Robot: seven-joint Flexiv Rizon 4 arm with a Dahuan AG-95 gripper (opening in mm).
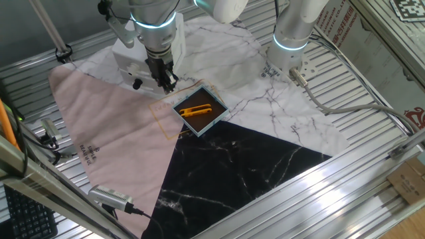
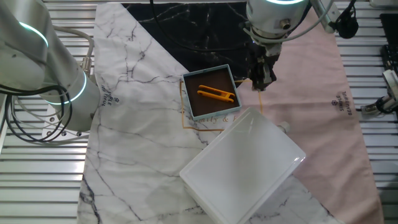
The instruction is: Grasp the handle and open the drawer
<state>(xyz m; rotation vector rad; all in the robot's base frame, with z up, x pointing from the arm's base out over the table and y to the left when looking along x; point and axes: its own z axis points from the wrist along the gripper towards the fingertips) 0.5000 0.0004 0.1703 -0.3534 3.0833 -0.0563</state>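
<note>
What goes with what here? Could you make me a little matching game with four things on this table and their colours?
Things:
1. handle
2. drawer
3. tool in the tray
4. cloth below the gripper

Colours:
A. pink
B. white
C. black
D. orange

Pairs: 1-C, 2-B, 3-D, 4-A

The gripper (image 1: 167, 81) hangs just beside the handle (image 1: 137, 84), with the blue-edged tray (image 1: 199, 110) close at its 4 o'clock and open surface (image 1: 106, 126) at 7 o'clock.
</note>
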